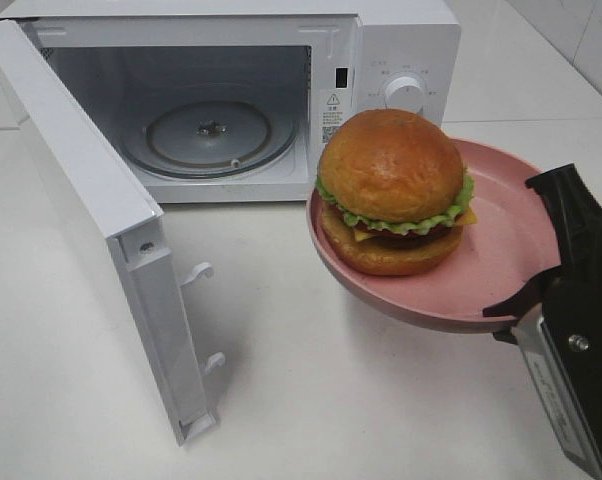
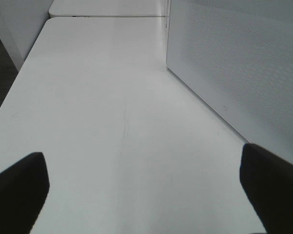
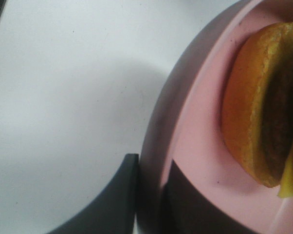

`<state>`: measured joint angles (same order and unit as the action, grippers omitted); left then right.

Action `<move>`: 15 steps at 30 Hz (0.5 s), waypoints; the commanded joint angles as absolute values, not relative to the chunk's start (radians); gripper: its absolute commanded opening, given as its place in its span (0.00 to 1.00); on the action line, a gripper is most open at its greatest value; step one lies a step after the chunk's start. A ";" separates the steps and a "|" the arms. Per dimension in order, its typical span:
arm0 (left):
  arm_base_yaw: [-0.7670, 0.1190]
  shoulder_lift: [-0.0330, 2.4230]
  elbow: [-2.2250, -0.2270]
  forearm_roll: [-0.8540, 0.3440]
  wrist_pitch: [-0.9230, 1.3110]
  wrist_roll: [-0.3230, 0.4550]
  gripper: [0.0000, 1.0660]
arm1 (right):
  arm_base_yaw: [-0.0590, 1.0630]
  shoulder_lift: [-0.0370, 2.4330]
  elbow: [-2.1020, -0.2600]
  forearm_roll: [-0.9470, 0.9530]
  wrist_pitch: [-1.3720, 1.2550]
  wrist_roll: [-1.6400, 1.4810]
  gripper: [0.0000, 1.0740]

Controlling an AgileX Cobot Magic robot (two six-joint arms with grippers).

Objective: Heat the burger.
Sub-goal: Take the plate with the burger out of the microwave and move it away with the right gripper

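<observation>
On the high camera: you see the burger (image 1: 392, 190) sitting on the pink plate (image 1: 501, 255), lifted above the table (image 1: 311, 400) before the open microwave (image 1: 281, 90).
Right gripper (image 1: 531, 300): clamped on the plate's rim.
Left wrist: your left gripper (image 2: 146, 187) hangs spread wide over bare table beside the microwave door (image 2: 239, 63).
Right wrist: fingers (image 3: 112, 200) pinch the rim, one each side; the burger lies just beyond.

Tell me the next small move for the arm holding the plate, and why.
Probably carry the pink plate left toward the open microwave. The right gripper pinches the plate's rim and holds it above the table, with the burger sitting on it, and the door stands wide open.
</observation>
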<state>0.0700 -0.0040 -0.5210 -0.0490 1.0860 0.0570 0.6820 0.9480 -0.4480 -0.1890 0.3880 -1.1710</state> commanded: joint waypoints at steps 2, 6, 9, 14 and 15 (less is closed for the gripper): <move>0.075 -0.011 -0.518 -0.047 1.072 0.052 0.94 | 0.678 0.894 -0.455 -0.249 0.381 -1.086 0.00; 0.075 -0.011 -0.518 -0.047 1.072 0.052 0.94 | 0.678 0.857 -0.455 -0.338 0.446 -0.964 0.00; 0.075 -0.011 -0.518 -0.047 1.072 0.052 0.94 | 0.678 0.849 -0.455 -0.400 0.479 -0.885 0.01; 0.075 -0.011 -0.518 -0.047 1.072 0.052 0.94 | 0.678 0.846 -0.455 -0.538 0.512 -0.704 0.01; 0.075 -0.011 -0.518 -0.047 1.072 0.052 0.94 | 0.678 0.846 -0.455 -0.538 0.512 -0.704 0.01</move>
